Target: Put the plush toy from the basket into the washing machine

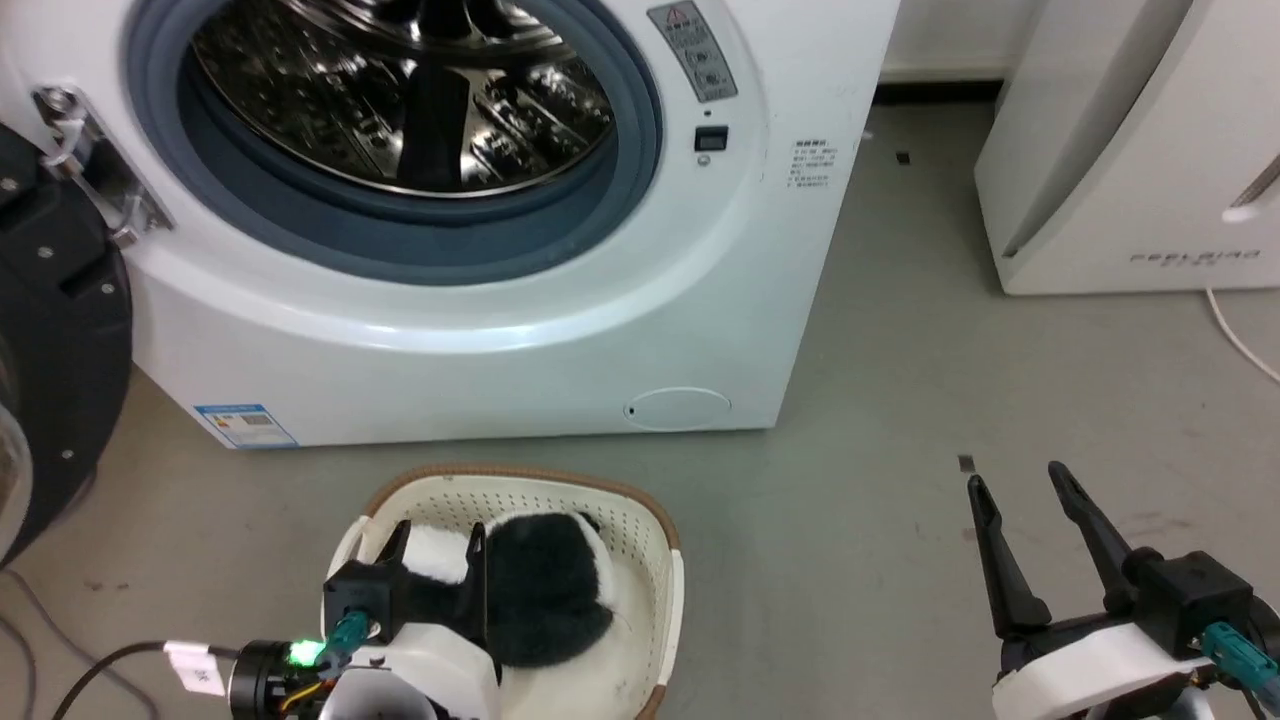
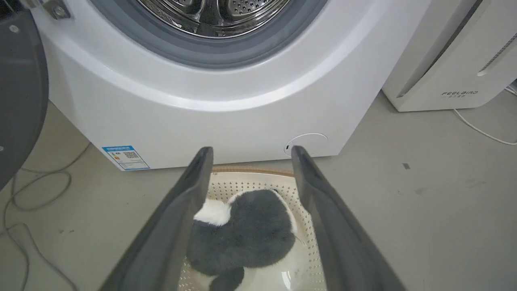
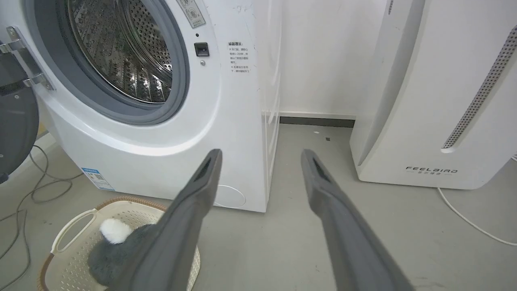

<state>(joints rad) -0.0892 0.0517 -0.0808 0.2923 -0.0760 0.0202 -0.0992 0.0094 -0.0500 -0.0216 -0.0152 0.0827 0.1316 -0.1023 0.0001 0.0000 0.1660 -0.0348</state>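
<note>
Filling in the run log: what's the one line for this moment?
left gripper open over plush in basket | right gripper open, empty | washer open

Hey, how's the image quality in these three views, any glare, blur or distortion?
Head view: bright glints on the drum, plush toy sharp. Left wrist view: the left gripper shows soft, blurred jaws, and the washing machine front bows with wide-angle distortion. Right wrist view: even light, appliance lettering readable.

Bright, even indoor light; steel drum [image 1: 400, 90] glints; wrist views bend edges.
</note>
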